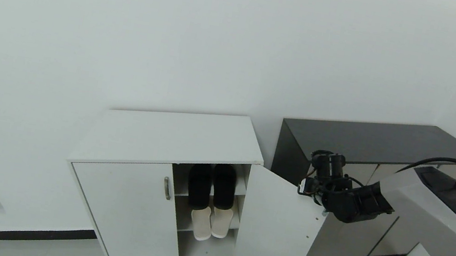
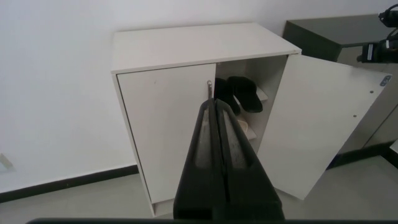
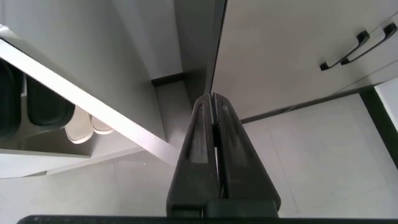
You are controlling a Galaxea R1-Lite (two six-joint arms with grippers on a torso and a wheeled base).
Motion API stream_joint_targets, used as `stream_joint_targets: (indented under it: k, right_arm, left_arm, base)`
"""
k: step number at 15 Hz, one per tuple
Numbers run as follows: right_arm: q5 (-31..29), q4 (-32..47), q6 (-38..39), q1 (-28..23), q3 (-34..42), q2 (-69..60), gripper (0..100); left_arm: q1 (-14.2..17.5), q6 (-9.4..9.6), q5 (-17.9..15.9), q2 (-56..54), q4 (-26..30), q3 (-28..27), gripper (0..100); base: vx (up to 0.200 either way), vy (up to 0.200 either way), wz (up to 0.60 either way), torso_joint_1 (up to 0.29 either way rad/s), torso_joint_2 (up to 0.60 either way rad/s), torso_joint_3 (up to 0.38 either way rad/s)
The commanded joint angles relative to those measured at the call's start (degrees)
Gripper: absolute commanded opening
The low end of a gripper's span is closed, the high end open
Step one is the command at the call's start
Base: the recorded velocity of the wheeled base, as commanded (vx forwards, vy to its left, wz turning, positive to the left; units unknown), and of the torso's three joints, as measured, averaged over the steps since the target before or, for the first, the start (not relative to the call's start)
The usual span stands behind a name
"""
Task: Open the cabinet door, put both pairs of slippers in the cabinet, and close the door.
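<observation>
We see the black slippers (image 1: 212, 185) on the upper shelf of the white cabinet (image 1: 171, 137), and the white slippers (image 1: 210, 223) on the shelf just below. The cabinet stands against the wall with its right door (image 1: 277, 233) swung open and its left door (image 1: 126, 208) shut. The right end effector (image 3: 214, 99), fingers pressed together and empty, hangs near the open door's upper outer corner. The left end effector (image 2: 212, 102), likewise pressed together, faces the cabinet front. A dark sideboard (image 1: 374, 141) stands beside the cabinet.
</observation>
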Motion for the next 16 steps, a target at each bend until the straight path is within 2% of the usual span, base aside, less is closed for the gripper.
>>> stream_joint_targets:
  k: [1,11,16]
  right_arm:
    - [0.01,-0.05,-0.01,-0.02,0.48,0.07,0]
    - [-0.08,0.04,-0.01,1.91,5.23,-2.39,0]
    - [-0.17,-0.05,1.13,6.74,12.17,-7.93,0]
  left_arm:
    - [0.00,0.01,0.02,0.07,0.00,-0.01,0]
    - [0.00,-0.17,0.02,0.07,0.00,-0.01,0]
    - [0.00,-0.08,0.02,0.07,0.00,-0.01,0]
  base:
    - [0.000,0.000,0.00,0.000,0.00,0.000]
    - [0.000,0.000,0.00,0.000,0.00,0.000]
    - [0.000,0.000,0.00,0.000,0.00,0.000]
